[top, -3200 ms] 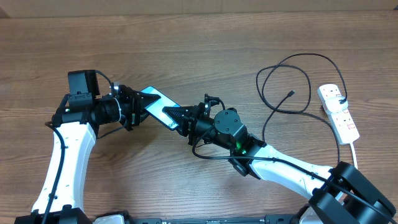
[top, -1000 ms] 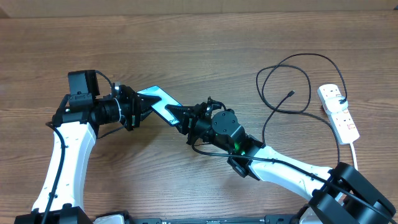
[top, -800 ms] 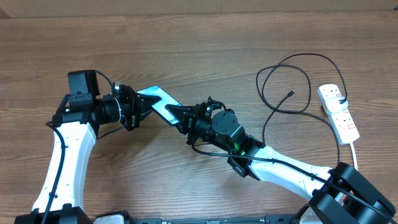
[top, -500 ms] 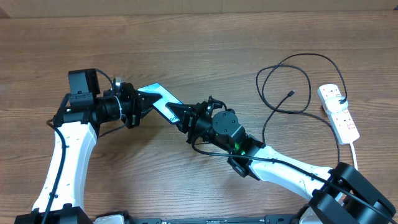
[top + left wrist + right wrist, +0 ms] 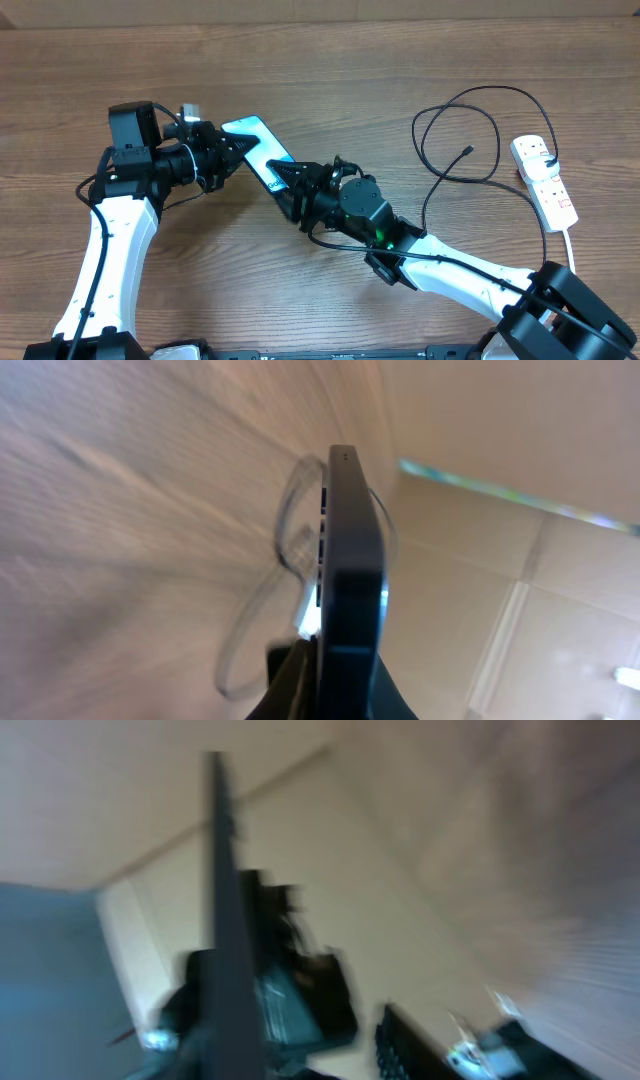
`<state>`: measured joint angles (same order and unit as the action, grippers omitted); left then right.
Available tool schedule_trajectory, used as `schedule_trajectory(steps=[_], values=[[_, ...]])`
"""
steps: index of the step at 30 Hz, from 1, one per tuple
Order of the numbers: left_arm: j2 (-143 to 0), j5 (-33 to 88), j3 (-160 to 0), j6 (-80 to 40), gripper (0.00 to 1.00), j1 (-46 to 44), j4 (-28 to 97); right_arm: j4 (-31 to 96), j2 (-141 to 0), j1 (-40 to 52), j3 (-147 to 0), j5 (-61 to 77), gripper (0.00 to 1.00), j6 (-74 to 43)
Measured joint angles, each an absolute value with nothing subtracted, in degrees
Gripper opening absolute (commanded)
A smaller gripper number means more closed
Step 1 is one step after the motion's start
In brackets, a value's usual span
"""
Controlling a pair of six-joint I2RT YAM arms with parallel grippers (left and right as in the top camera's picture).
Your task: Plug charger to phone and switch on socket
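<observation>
My left fingers [image 5: 229,151] clamp one end of the phone [image 5: 255,140], held tilted above the counter [image 5: 330,70]. My right fingers [image 5: 283,178] are letting go of its other end, toward 4 o'clock. I judge the step is positioning the phone. The charger [image 5: 466,153] lies loose, well apart at 3 o'clock, with the socket [image 5: 545,180] beyond it. Next, one arm must fetch the connector.
</observation>
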<state>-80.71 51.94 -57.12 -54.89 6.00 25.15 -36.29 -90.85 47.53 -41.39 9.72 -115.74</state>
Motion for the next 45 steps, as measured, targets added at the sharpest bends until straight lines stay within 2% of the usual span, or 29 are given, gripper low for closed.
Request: schedule_trajectory(steps=[2, 3, 7, 12, 16, 20, 24, 26, 29, 30, 40, 45], values=[[-80.7, 47.2, -57.1, -50.3, 0.04, 6.0, 26.4, -31.8, -90.8, 48.2, -41.4, 10.6, 0.94, -114.5], [-80.7, 43.6, -57.2, -47.8, 0.04, 6.0, 29.0, -28.1, -90.8, 48.6, -41.4, 10.7, 1.0, -113.3], [-80.7, 35.0, -57.2, -43.8, 0.04, 6.5, 36.7, -20.7, -90.9, 48.8, -41.3, 10.3, 1.0, -102.8], [-80.7, 32.0, -57.2, -40.7, 0.04, 7.6, 43.0, -17.9, -90.8, 48.3, -41.4, 4.8, 1.0, -74.1], [-80.7, 31.8, -57.2, -36.9, 0.04, 7.6, 46.6, -1.4, -90.3, 46.3, -42.4, -1.0, 0.99, -61.2], [-80.7, 33.9, -57.2, -32.5, 0.04, 7.6, 50.1, 21.0, -88.2, 40.1, -48.1, -3.5, 1.0, -55.4], [-80.7, 40.0, -57.2, -29.5, 0.04, 7.6, 50.6, 40.0, -85.9, 32.1, -61.1, -4.7, 1.0, -50.2], [-80.7, 43.6, -57.2, -28.7, 0.04, 7.6, 50.7, 46.4, -85.0, 28.1, -67.9, -5.0, 1.0, -47.6], [-80.7, 47.9, -57.2, -28.1, 0.04, 7.6, 50.9, 49.1, -83.5, 23.0, -73.4, -5.9, 1.0, -44.2], [-80.7, 48.8, -57.2, -28.1, 0.04, 7.6, 50.8, 49.0, -83.2, 21.6, -74.0, -6.4, 0.99, -43.2], [-80.7, 51.4, -57.2, -28.3, 0.04, 7.3, 50.2, 49.6, -89.9, 7.9, -74.2, -10.9, 0.66, -38.6], [-80.7, 51.4, -57.2, -28.6, 0.04, 5.9, 49.0, 48.0, -95.6, 1.9, -74.2, -9.2, 0.61, -37.0]])
